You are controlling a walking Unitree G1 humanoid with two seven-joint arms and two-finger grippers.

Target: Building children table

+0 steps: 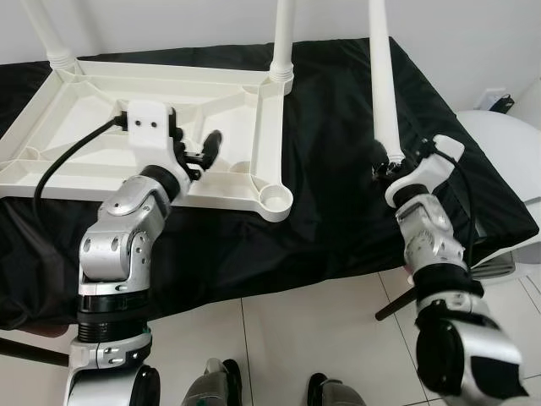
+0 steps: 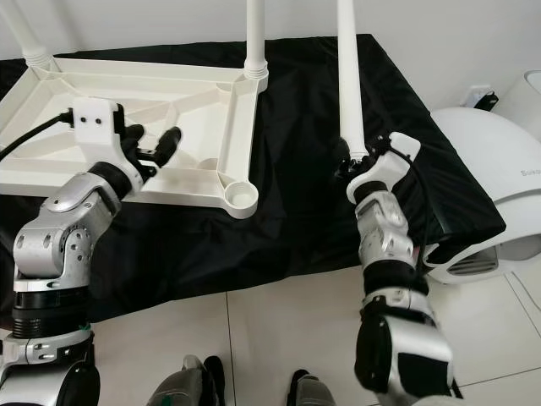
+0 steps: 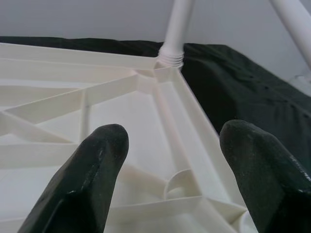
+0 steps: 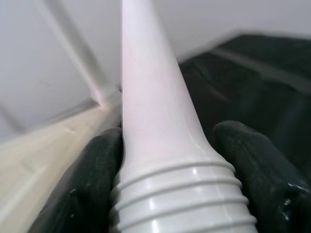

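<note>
Item one, far left: the tabletop (image 1: 101, 161), white plastic, lies upside down on a black cloth (image 1: 338, 194) with its ribbed underside up. We count two legs already standing in its far corner sockets: one at the far left corner (image 1: 42, 30) and one at the far right corner (image 1: 283, 38). The near right socket (image 1: 275, 199) is an open round cup with nothing in it.

Item two: our left gripper (image 1: 199, 152) hovers over the tabletop's underside, near its right rail, fingers (image 3: 92, 179) spread apart and holding nothing. In the left wrist view we see the ribs and the near right socket between the fingertips.

Item three: the loose leg (image 1: 380, 68), long, white and tapered, stands nearly upright over the cloth, well to the right of the tabletop and apart from it. Its threaded end (image 4: 180, 204) points down.

Item four: our right gripper (image 1: 390, 161) is clamped on that leg just above the threads, one black finger (image 4: 92, 184) on each side.

Item five, far right: a white rounded appliance (image 2: 499, 169) on the tiled floor (image 1: 321, 330).
</note>
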